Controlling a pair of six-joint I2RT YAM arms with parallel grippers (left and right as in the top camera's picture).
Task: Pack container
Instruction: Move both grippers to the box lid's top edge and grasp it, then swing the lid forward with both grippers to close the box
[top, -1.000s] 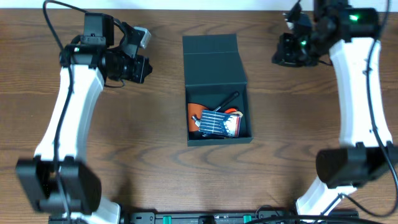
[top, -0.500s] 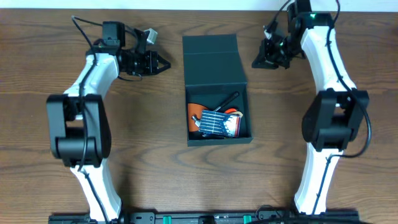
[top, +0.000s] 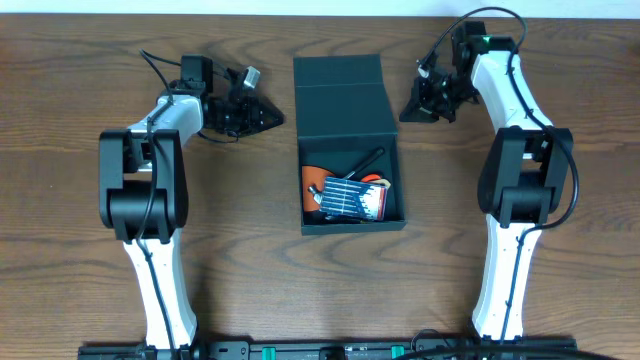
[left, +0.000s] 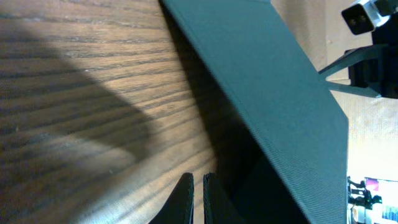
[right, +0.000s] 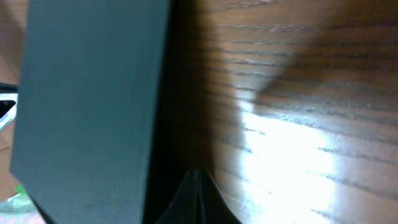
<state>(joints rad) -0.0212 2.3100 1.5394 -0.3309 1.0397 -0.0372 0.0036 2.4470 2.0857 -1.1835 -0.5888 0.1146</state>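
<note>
The dark teal-green container (top: 345, 100) lies in the middle of the table, its flap lid folded back at the far end. Its open near half holds an orange tool, a black tool and a blue case of bits (top: 357, 198). My left gripper (top: 277, 117) is shut and empty, its tips just left of the lid's left edge (left: 267, 93). My right gripper (top: 404, 113) is shut and empty, its tips just right of the lid's right edge (right: 87, 99). Both point inward at the lid from opposite sides, low over the wood.
The wooden table (top: 220, 250) surrounds the box. The table's far edge runs along the top of the overhead view. Cables trail from both wrists.
Both arms have swung down and inward. The left gripper moved right toward the lid's left edge, the right gripper moved left toward its right edge. The box has not moved.
</note>
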